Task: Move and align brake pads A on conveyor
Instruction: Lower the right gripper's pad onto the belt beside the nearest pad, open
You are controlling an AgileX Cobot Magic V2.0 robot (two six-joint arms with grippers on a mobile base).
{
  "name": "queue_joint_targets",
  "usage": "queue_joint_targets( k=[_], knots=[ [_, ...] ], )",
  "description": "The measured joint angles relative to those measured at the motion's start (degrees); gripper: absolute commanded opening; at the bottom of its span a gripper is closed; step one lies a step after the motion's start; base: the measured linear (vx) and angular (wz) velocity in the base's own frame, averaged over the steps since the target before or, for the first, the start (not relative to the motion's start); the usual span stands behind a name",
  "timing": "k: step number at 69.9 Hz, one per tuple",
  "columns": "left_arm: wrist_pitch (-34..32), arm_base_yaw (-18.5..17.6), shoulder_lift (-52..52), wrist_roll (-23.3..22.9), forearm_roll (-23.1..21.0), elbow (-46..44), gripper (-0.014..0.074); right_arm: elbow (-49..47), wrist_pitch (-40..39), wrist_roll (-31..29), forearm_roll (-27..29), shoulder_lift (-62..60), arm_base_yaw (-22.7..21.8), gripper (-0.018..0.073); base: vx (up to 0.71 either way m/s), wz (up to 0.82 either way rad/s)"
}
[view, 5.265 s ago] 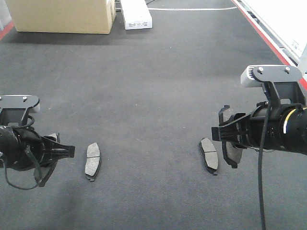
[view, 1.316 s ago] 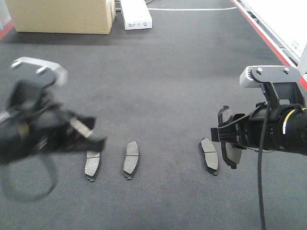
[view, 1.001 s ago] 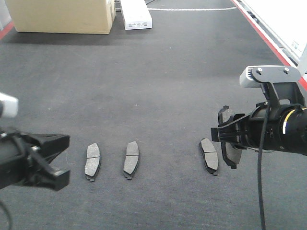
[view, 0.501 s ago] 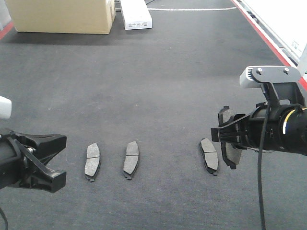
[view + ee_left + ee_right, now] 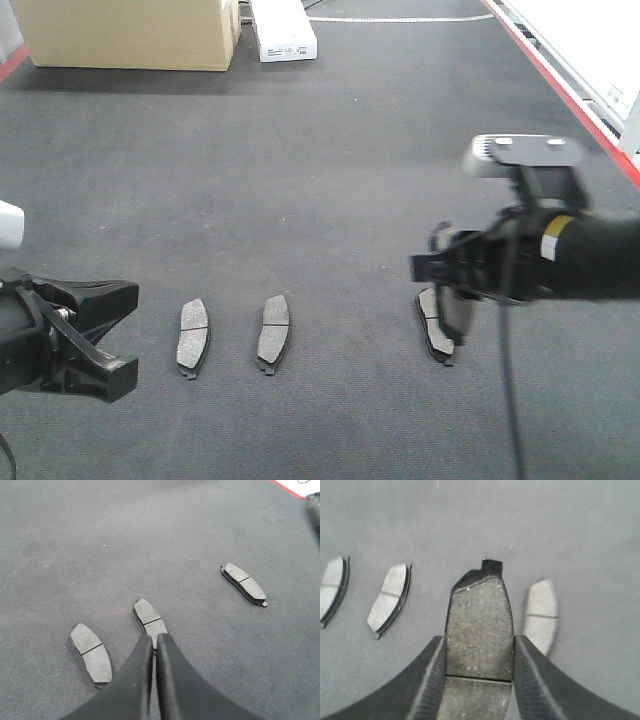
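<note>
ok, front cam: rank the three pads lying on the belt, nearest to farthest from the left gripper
1. Leftmost brake pad, flat on the conveyor, just beside the left gripper.
2. Middle brake pad, next along toward the centre.
3. Right-hand brake pad, far across the belt, under the right gripper, which carries a fourth pad.

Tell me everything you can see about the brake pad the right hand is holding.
The held brake pad is a dark grey, gritty-faced curved plate with a thin groove across it and a small tab at its far end. The right hand clamps it between its two black fingers, above the conveyor, near a pad lying flat.
</note>
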Motion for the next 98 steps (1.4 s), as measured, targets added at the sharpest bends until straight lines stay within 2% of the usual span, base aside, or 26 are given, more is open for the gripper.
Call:
queue_joint_targets(
  k=[22,40,61,71,87,98],
  knots=[
    [0.0,0.0,0.0,0.0,0.0,0.0,-0.0006,-11.6,4.1,-6.8,7.8,19.1,0.0,0.0099,0.0,0.0],
    [0.0,0.0,0.0,0.1,0.0,0.0,-0.0006,-17.6,4.9,-8.2,9.2,30.2,0.0,0.0106,0.0,0.0],
    [0.0,0.0,0.0,0.1,0.0,0.0,-0.0006,-18.3,2.4,-8.2,10.7,37.2,0.0,0.0127,0.0,0.0],
    [0.0,0.0,0.0,0.1,0.0,0.0,-0.0006,-18.3,1.4,-8.4,12.0,38.1,0.0,0.0202,0.0,0.0],
    [0.0,0.0,0.0,0.1,0.0,0.0,-0.0006,-18.5,0.7,-8.9,12.2,38.1,0.0,0.0403,0.0,0.0],
    [0.0,0.0,0.0,0.1,0.0,0.0,-0.0006,-18.5,0.2,-8.9,12.2,38.0,0.0,0.0449,0.0,0.0]
  ],
)
